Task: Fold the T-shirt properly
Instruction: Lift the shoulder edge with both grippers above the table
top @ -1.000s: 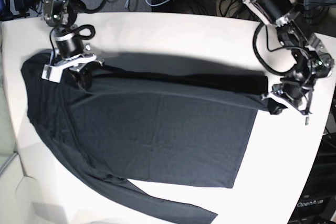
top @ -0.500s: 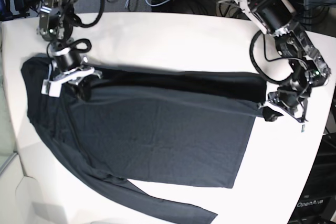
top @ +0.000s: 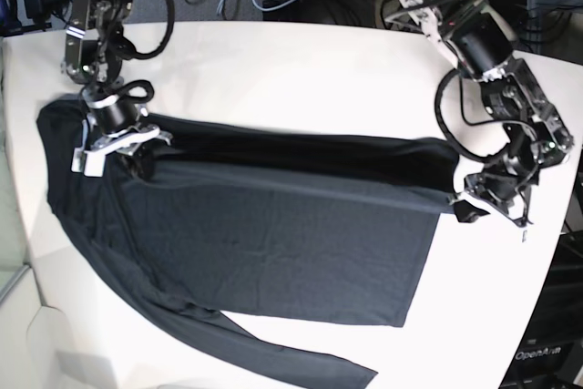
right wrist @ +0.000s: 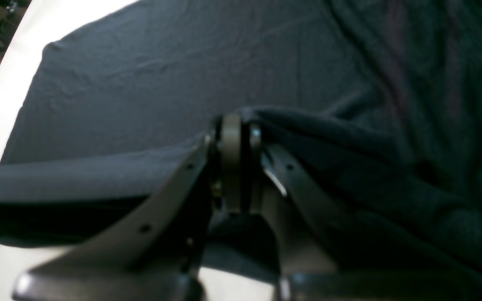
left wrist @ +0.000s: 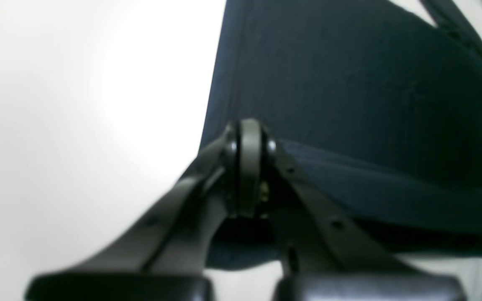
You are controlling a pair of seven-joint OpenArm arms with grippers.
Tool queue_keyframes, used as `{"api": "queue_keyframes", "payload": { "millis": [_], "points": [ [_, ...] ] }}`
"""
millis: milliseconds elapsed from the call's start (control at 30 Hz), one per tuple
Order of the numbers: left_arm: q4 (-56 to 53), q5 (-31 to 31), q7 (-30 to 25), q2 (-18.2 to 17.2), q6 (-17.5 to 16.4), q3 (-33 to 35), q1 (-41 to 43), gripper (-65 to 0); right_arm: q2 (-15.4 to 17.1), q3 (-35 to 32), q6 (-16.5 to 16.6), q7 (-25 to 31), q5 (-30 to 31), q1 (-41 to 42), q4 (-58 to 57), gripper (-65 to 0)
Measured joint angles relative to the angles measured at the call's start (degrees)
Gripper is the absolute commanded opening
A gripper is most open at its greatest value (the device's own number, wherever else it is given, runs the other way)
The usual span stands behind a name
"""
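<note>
Gripping: left fingers [top: 463,208] clamped on shirt [top: 273,234] hem corner; right fingers [top: 137,148] clamped on shoulder edge.
Shirt: folded strip stretched between fingers, rest flat on counter [top: 291,70].

The T-shirt [top: 273,234] is plain black with no print, looking dark navy up close. The bench [top: 291,70] is white. Both pincers are black with grey pads.
</note>
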Motion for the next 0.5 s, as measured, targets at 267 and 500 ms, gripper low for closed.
{"api": "queue_keyframes", "payload": {
  "millis": [267, 500],
  "points": [
    [-1.05, -0.50, -0.92, -1.46, 0.00, 0.17, -3.02, -65.0, 0.09, 0.00, 0.02, -2.78, -0.04, 3.41, -0.39, -64.7],
    [-1.07, -0.46, -0.98, -1.55, -0.02, 0.15, -2.93, -65.0, 0.09, -0.02, 0.00, -3.69, -0.20, 4.63, -0.42, -64.7]
  ]
}}
